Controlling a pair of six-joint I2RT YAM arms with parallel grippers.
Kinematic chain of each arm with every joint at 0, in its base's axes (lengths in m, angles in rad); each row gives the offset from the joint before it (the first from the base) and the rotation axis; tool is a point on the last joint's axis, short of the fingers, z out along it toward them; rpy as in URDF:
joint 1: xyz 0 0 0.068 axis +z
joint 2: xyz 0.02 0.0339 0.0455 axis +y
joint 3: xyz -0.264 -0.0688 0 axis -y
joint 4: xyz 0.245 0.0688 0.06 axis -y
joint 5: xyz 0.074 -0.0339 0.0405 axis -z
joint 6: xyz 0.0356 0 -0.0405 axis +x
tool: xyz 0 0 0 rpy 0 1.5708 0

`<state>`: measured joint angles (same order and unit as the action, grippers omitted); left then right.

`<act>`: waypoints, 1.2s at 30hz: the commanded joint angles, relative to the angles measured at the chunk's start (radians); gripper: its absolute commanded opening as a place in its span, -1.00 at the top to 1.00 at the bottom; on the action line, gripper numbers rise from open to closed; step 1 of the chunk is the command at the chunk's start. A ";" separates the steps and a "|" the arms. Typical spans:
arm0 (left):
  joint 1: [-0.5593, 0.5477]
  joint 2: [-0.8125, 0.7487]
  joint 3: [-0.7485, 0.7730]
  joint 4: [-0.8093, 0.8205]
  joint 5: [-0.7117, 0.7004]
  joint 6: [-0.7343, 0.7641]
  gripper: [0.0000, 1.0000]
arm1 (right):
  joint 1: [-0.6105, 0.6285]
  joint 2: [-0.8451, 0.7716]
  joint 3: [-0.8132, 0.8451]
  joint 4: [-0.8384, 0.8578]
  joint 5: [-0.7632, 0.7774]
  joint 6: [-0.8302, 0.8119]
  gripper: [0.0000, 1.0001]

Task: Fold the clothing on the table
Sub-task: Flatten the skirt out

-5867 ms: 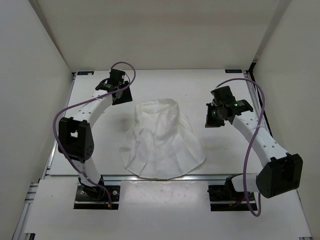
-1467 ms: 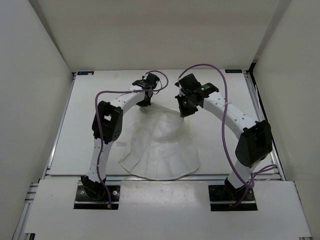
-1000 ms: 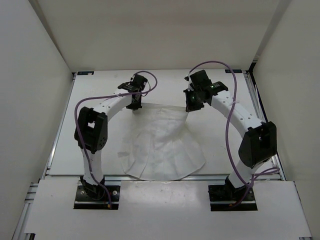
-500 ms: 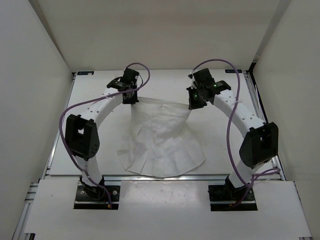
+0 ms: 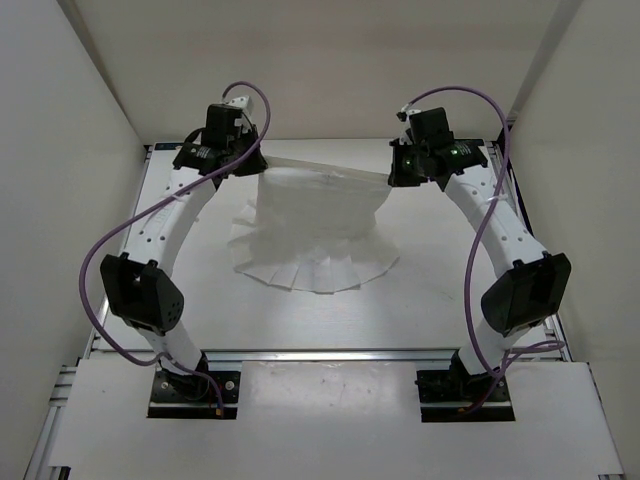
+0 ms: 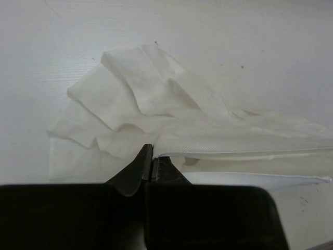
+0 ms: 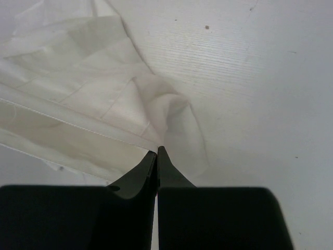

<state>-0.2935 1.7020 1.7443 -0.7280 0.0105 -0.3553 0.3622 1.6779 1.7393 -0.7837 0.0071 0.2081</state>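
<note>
Between the left jaws and right jaws, both clamped shut on its top corners, the clothing [image 5: 315, 225] has its upper edge stretched taut. If the arms spread, the thin fabric could slip from a pinch that looks shallow, though the wrist views leave that unclear, and drop crooked. Its pleated hem trails beneath the jaws on the surface [image 5: 450, 300].
</note>
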 commanded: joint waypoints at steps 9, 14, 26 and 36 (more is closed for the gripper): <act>0.131 -0.347 -0.354 0.052 0.307 0.030 1.00 | 0.098 -0.436 -0.385 0.049 0.051 -0.125 1.00; 0.136 -0.410 -0.272 0.027 0.446 0.055 1.00 | 0.133 -0.638 -0.472 0.124 -0.045 -0.142 1.00; 0.140 -0.288 -0.534 0.091 0.430 0.004 1.00 | -0.144 -0.468 -0.615 0.178 -0.315 0.013 1.00; 0.116 0.304 0.340 0.078 0.408 -0.134 1.00 | -0.215 0.103 0.155 0.112 -0.035 -0.117 1.00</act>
<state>-0.2176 2.0384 1.7611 -0.6804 0.4946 -0.4385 0.1600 1.7756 1.6238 -0.6739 -0.2661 0.1978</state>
